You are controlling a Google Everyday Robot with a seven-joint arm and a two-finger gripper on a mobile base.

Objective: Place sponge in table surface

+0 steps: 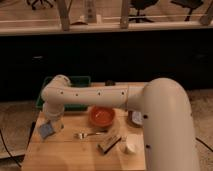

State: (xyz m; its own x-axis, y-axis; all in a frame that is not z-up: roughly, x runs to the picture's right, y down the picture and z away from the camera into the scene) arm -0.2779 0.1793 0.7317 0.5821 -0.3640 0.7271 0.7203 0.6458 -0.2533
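Note:
The blue-grey sponge [46,130] is at the left edge of the tan wooden table surface [65,152], tilted and held well above the wood. My gripper [50,125] hangs down from the white arm [100,95] at the table's left side and is shut on the sponge. The arm reaches across from the right and hides part of the table's back.
An orange bowl [101,116] sits mid-table, with a fork [88,134] in front of it. A brown wooden block with a dark stripe [109,144] and a small white cup [131,147] lie front right. A green tray [75,83] stands at the back left.

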